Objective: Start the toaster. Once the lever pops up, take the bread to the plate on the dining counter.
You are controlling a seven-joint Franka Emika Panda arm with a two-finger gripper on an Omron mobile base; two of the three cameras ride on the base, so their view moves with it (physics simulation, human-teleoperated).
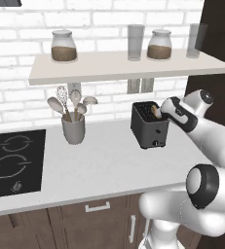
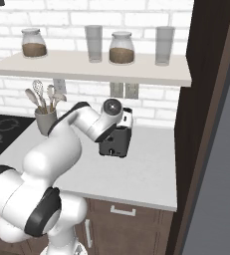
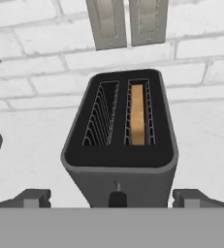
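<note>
In the hand view, the nearest things were the gripper's [image 3: 111, 196] two dark fingertips [image 3: 33, 197], spread wide apart and holding nothing, one at each lower corner with the toaster's front face between them. That spread and that line looked chosen to bring the hand down over the lever [image 3: 117, 197], a small dark tab low on the narrow front, which sat just above the bottom edge of the view.

From left to right along the white worktop [image 1: 104, 160] in the left base view stood the black cooktop [image 1: 14, 160], the grey utensil cup [image 1: 73, 129] with its whisk and spoons, and then the toaster [image 1: 149, 125] near the wall under the shelf [image 1: 123, 65]. The arm reached in from the right, its wrist hovering just beside the toaster's top. The right base view showed the same wrist in front of the toaster [image 2: 114, 143], hiding most of its top.

The toaster [image 3: 120, 133] was a boxy dark grey unit with two long slots. The left slot showed bare wire guides; the right one held the bread [image 3: 137, 115], a thin golden-brown slice standing on edge, narrower than its slot. The bread sat high in the slot, so toasting probably had not yet been started, and pressing the lever seemed the step in hand.
</note>
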